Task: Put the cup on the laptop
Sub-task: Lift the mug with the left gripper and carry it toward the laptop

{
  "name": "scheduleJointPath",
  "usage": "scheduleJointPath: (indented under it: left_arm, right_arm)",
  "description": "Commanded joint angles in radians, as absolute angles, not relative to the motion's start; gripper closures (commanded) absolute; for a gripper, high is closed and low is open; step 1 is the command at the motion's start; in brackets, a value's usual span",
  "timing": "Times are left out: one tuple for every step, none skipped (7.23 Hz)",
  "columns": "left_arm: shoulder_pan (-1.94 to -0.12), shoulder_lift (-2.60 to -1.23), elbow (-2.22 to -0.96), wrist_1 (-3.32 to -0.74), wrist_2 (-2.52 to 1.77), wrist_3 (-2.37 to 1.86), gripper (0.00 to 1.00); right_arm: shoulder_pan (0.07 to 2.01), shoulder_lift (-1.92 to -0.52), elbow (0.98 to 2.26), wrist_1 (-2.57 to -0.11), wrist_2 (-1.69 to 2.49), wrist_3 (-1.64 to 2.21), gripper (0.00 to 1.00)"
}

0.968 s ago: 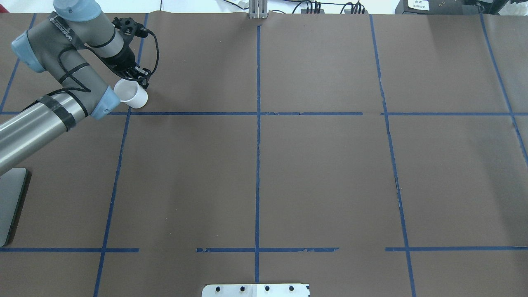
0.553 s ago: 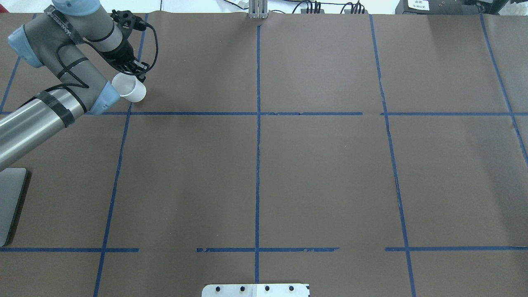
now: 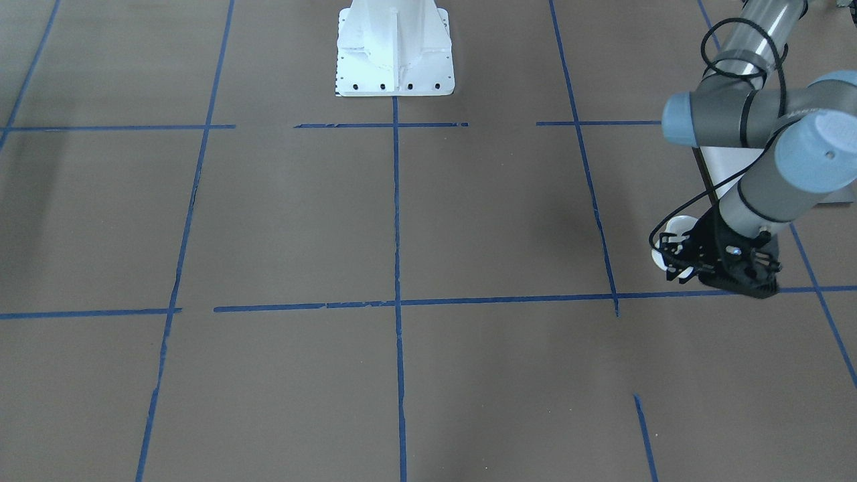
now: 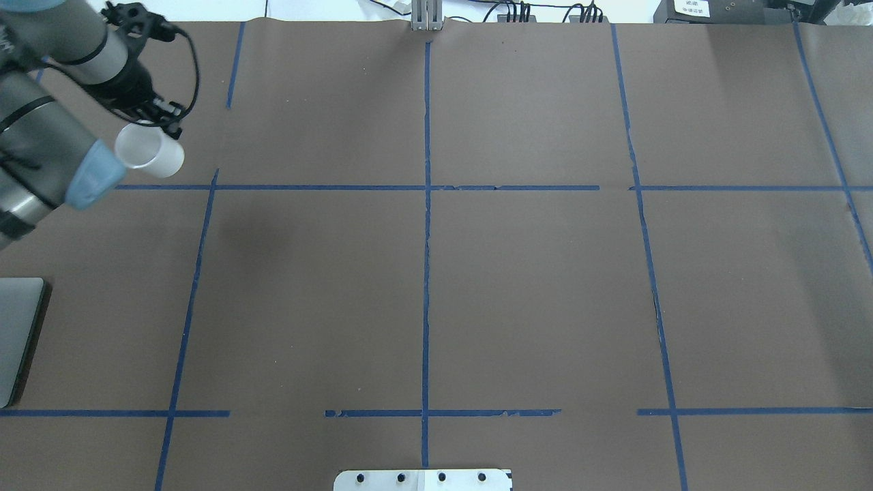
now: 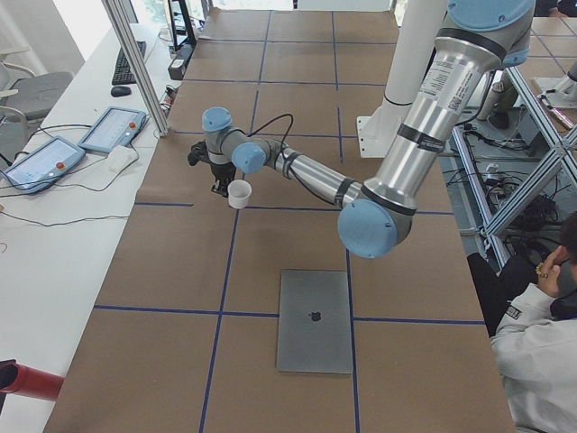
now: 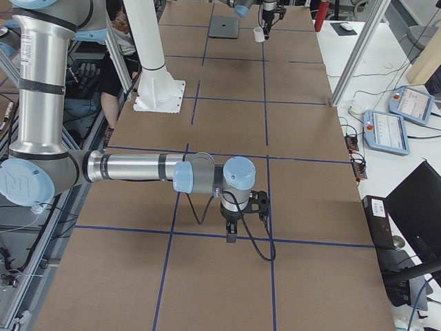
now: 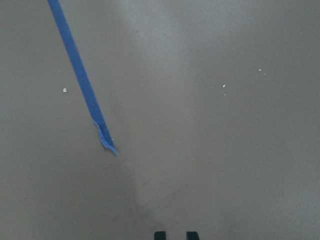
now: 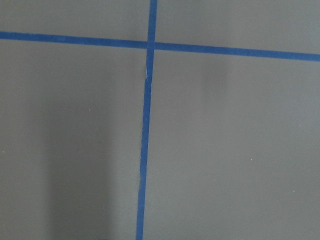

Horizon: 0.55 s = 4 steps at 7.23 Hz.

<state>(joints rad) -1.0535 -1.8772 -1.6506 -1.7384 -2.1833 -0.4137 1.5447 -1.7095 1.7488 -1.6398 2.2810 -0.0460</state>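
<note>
One table (image 4: pixel 532 273), brown-papered and gridded with blue tape (image 4: pixel 426 273), stands beside a white desk (image 5: pixel 54 225) bearing two teach pendants (image 5: pixel 113 129). One closed silver laptop (image 5: pixel 314 320) lies flat on it; one white cup (image 5: pixel 239 193), well apart from it, is pinched by the left gripper (image 5: pixel 224 187). Whether the right gripper (image 6: pixel 231 236) is open or closed, I cannot tell.

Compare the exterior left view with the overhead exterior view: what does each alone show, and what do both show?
Only exterior left: the whole laptop with its logo, an operator and two tablets. Only overhead: a labelled dark box past the far right of the table; of the laptop, just a sliver. Both: the left gripper holding the cup over the taped table.
</note>
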Motion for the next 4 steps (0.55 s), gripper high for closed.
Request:
scheduleJointPath:
  left_arm:
    - [-1.096,-1.583,-1.802,-1.735,-2.19,-0.315,1.0]
    - [-1.113,-1.454,-1.815,-1.764,-2.198,-0.311,1.0]
    - [-1.15,-1.337,-1.796,-1.901,-2.2,-0.317,1.0]
    - [-1.164,-1.247,-1.752,-2.063,-2.201,-0.351,1.0]
  right_arm:
    - [1.545,-1.71,1.749,-1.64,2.281,-0.046,0.0]
    - [1.545,-1.709,1.749,-1.64,2.28,-0.046,0.0]
    - [1.545,-1.71,1.749,-1.64,2.281,-0.046,0.0]
    - [1.545,-1.71,1.749,-1.641,2.281,-0.046,0.0]
